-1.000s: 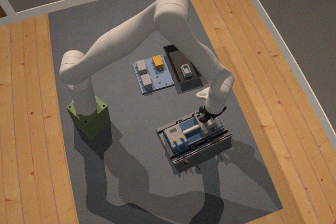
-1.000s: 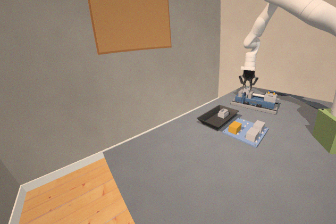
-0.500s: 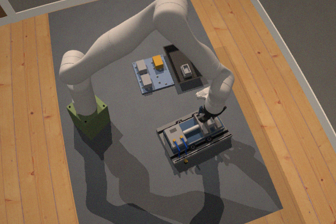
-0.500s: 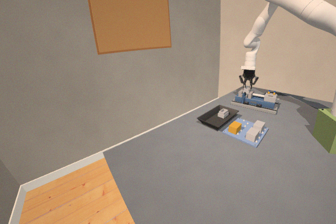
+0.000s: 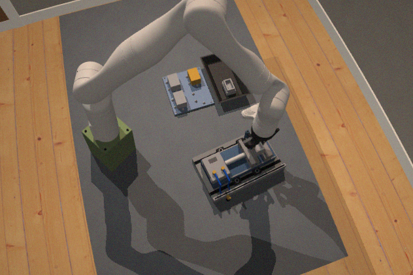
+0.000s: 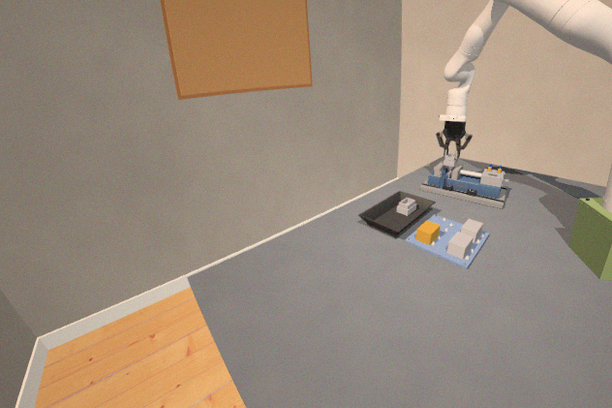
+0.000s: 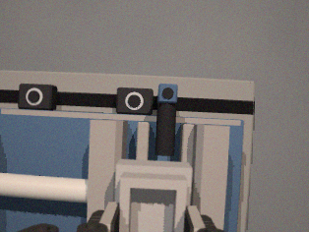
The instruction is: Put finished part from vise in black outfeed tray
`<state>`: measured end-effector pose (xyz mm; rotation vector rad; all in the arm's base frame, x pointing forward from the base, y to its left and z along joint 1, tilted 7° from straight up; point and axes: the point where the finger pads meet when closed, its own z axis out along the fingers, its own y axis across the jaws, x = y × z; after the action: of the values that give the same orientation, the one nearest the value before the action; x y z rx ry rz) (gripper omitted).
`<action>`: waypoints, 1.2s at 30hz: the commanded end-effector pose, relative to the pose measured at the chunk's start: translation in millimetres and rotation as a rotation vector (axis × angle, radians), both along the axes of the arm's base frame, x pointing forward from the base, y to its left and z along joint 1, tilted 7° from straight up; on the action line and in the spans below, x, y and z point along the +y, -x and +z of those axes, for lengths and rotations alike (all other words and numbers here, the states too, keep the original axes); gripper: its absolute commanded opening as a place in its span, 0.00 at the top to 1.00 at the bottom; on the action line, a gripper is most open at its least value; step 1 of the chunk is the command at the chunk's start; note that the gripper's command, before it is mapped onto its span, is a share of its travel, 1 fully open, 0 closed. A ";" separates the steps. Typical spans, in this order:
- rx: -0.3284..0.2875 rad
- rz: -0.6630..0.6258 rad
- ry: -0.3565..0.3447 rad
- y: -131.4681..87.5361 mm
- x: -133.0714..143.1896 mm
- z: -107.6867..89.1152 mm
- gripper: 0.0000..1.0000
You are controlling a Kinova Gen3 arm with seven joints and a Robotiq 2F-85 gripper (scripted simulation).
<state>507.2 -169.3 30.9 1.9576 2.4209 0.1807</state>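
Observation:
My gripper [image 5: 255,144] [image 6: 450,155] [image 7: 153,223] points straight down over the far end of the blue and grey vise [image 5: 233,165] [image 6: 464,184] [image 7: 49,143]. It is shut on the finished part [image 6: 449,161] [image 7: 153,192], a light grey block with a square pocket on top. The block sits between the vise jaws; I cannot tell whether it still touches them. The black outfeed tray [image 5: 213,65] [image 6: 382,218] lies beyond the vise, with one pocketed grey part [image 5: 229,87] [image 6: 406,205] near one end of it.
A light blue fixture plate [image 5: 200,97] [image 6: 442,229] beside the tray carries two grey blocks and an orange block [image 5: 193,76] [image 6: 427,232]. The arm's green base [image 5: 110,148] [image 6: 591,237] stands to one side.

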 end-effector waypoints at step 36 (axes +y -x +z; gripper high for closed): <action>-0.009 -0.002 0.003 -3.7 6.4 23.7 1.00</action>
<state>508.9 -167.1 53.3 1.9610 2.4091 0.1838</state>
